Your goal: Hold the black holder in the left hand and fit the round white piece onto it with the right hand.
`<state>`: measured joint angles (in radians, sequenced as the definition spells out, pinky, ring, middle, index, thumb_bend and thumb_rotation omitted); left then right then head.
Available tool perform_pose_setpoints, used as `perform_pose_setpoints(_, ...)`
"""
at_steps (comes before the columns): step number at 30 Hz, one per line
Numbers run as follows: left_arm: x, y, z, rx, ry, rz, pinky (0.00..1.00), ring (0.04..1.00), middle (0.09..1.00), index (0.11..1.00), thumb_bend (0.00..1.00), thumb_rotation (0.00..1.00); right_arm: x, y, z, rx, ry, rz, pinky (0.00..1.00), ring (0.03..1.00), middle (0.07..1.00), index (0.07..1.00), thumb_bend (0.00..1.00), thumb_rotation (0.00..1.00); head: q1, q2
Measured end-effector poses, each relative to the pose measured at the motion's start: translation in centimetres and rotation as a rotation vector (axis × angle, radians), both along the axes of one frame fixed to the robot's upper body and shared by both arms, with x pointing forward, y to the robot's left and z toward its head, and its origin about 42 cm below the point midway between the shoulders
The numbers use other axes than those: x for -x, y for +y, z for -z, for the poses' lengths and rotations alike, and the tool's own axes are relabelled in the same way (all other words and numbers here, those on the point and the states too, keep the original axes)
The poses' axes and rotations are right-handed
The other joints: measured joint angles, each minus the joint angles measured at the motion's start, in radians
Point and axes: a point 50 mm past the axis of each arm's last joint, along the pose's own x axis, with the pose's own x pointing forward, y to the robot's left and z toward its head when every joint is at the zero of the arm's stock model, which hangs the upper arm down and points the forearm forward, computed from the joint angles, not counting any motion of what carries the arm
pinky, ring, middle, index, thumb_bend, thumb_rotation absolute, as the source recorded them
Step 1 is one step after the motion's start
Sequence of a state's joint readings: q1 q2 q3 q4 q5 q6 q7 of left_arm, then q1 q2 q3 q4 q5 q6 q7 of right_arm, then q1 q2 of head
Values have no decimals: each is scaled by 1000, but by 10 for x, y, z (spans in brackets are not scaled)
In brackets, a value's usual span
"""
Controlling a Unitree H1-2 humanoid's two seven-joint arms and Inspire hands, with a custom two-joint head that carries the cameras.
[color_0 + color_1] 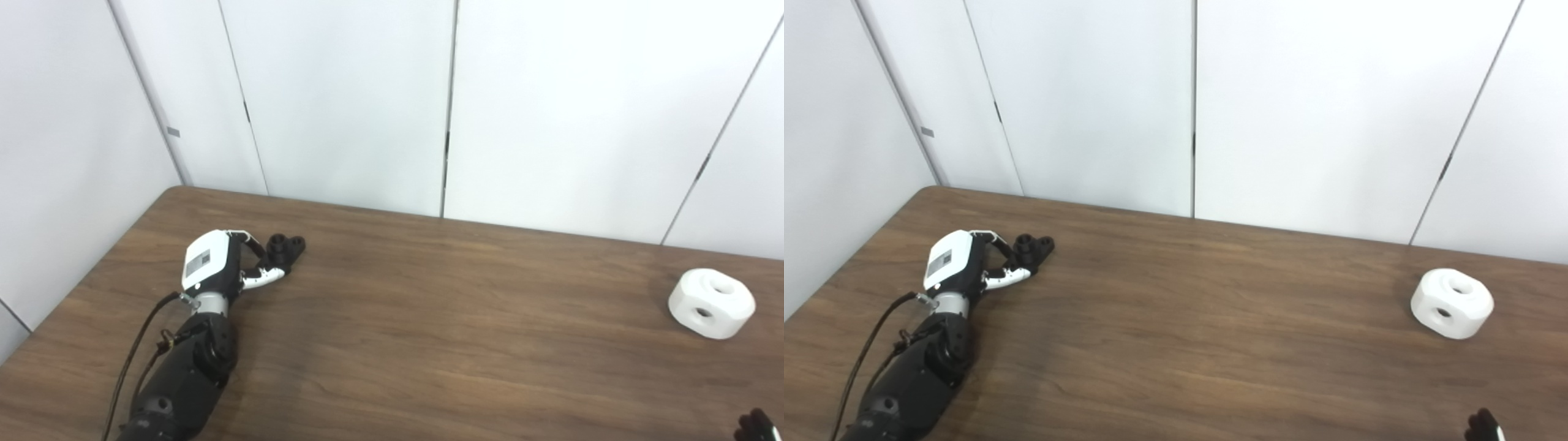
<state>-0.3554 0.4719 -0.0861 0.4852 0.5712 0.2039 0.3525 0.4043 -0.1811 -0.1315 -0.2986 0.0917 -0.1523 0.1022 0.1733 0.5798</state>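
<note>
In the left eye view, the left robot hand curls around the black holder at the desk's far left.

In the right eye view, the round white piece sits far right, just beyond the right robot hand. Only its tip shows, so its state is unclear.

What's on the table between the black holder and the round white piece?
Nothing: only bare brown wooden table separates the black holder from the round white piece, in both eye views.
</note>
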Motion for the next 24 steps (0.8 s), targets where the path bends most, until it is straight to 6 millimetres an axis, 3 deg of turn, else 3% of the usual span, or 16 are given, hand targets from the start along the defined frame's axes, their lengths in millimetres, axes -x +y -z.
perform_pose_setpoints(10, 3, -4, -1, -10, -1, 38, 939, 883, 776, 485, 524, 54, 0, 0, 0, 0, 2, 1, 1000, 1000, 1000, 1000, 627, 1000, 2, 3)
perform_pose_setpoints(24, 23, -30, 5, -48, -18, 178, 934, 896, 799, 485, 524, 64, 0, 1, 0, -6, 2, -2, 1000, 1000, 1000, 1000, 614, 1000, 0, 6)
